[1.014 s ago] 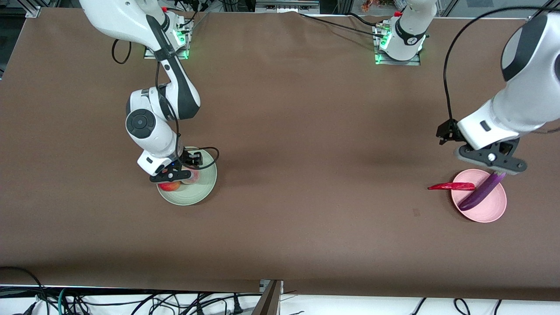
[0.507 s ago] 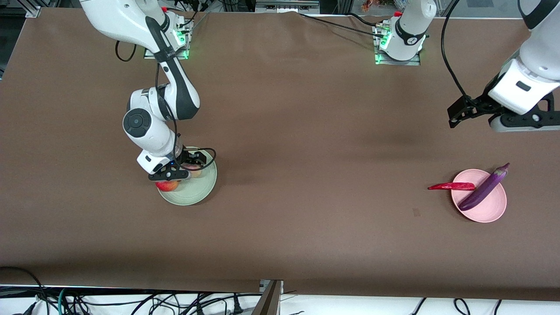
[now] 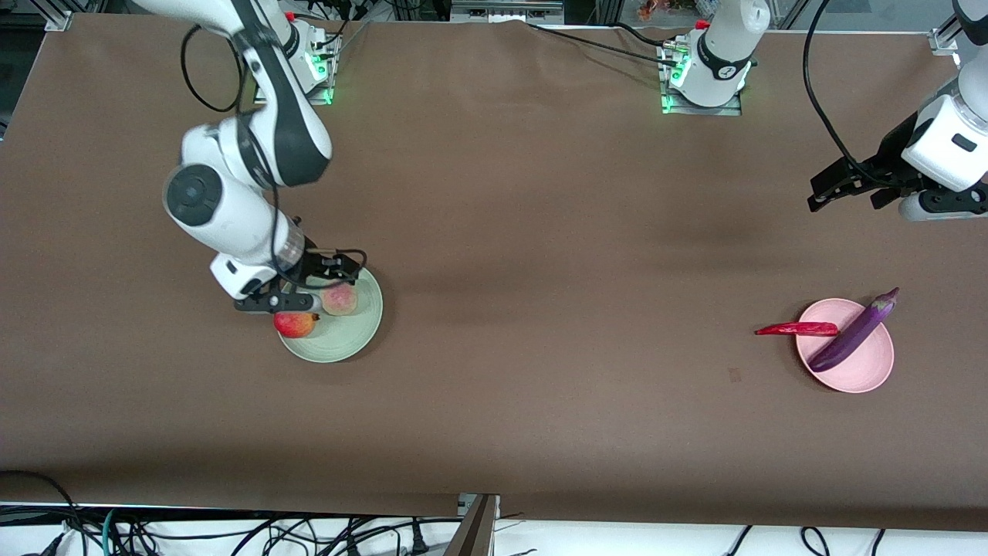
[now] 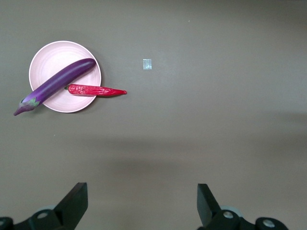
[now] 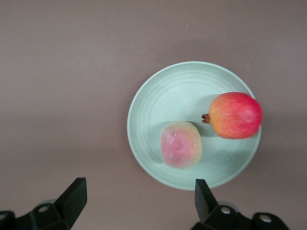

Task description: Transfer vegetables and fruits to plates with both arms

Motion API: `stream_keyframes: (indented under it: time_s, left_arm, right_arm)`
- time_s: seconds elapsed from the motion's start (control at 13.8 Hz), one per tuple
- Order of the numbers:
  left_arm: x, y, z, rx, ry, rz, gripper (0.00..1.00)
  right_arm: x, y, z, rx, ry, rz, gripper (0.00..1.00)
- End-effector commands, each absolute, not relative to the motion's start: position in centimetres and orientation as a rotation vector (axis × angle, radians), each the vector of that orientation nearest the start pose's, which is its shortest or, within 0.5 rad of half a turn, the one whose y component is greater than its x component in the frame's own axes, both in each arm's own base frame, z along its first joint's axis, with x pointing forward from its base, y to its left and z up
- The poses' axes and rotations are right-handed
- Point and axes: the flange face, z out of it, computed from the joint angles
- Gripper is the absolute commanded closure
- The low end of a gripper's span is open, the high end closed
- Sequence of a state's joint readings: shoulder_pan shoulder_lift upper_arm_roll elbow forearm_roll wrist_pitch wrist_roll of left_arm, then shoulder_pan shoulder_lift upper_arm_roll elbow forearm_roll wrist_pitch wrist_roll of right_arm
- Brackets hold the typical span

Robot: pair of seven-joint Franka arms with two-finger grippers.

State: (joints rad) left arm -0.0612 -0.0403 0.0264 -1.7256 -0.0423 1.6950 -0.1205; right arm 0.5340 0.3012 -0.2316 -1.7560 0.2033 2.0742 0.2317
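Currently I am reading both grippers as empty, fingers spread wide in each wrist view.

Right gripper (image 3: 279,301) is hanging over the rim of the green plate (image 3: 363,332), on the side toward the right arm's end of the table; its fingers (image 5: 72,196) are parted with nothing between them. On the green plate (image 5: 163,100) the peach (image 5: 180,144) is sitting inside, and the red fruit (image 5: 235,115) is resting at the rim, nub pointing toward the peach. From the front, the red fruit (image 3: 295,324) is lying nearer the camera than the peach (image 3: 338,300); the two are close but I am not seeing them touch.

Left gripper (image 3: 938,202) is up over bare table at the left arm's end, well apart from the pink plate (image 3: 868,374), fingers (image 4: 74,203) spread. The eggplant (image 3: 853,340) is lying slantwise across the pink plate (image 4: 55,57), stem end overhanging the rim. The chili (image 3: 795,329) is lying with one end on the plate beside the eggplant (image 4: 55,86); about half of the chili (image 4: 96,90) is sticking out over the table.
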Motion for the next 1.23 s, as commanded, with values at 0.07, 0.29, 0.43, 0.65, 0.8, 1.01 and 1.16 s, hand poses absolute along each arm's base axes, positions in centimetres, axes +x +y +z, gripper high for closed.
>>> stream_keyframes:
  time_s: [0.07,0.29,0.43,0.65,0.8,1.01,1.16]
  left_arm:
    - [55.9,-2.1,58.6,-3.159,-0.083,-0.006,0.00]
    - [55.8,-2.0,58.5,-3.154,-0.087,0.016,0.00]
    - [55.8,-2.1,58.6,-3.154,-0.082,0.011,0.00]
    - [55.8,-2.2,58.6,-3.154,-0.080,0.011,0.00]
    - [55.8,-2.4,58.6,-3.154,-0.075,0.011,0.00]
    - [55.8,-2.5,58.7,-3.156,-0.073,0.009,0.00]
    - [55.8,-2.7,58.7,-3.154,-0.070,0.009,0.00]
  right_arm:
    - [57.5,16.0,51.0,-2.971,0.082,-0.012,0.00]
    - [55.2,12.9,56.9,-3.081,0.071,0.138,0.00]
    - [54.2,11.5,58.2,-3.091,0.070,0.134,0.00]
    - [53.6,9.1,58.8,-3.085,0.020,0.157,0.00]
    - [53.7,8.5,59.2,-3.098,0.007,0.147,0.00]
    - [53.9,8.6,59.9,-3.139,-0.012,0.120,0.00]
    - [53.6,8.5,60.1,-3.144,-0.010,0.150,0.00]
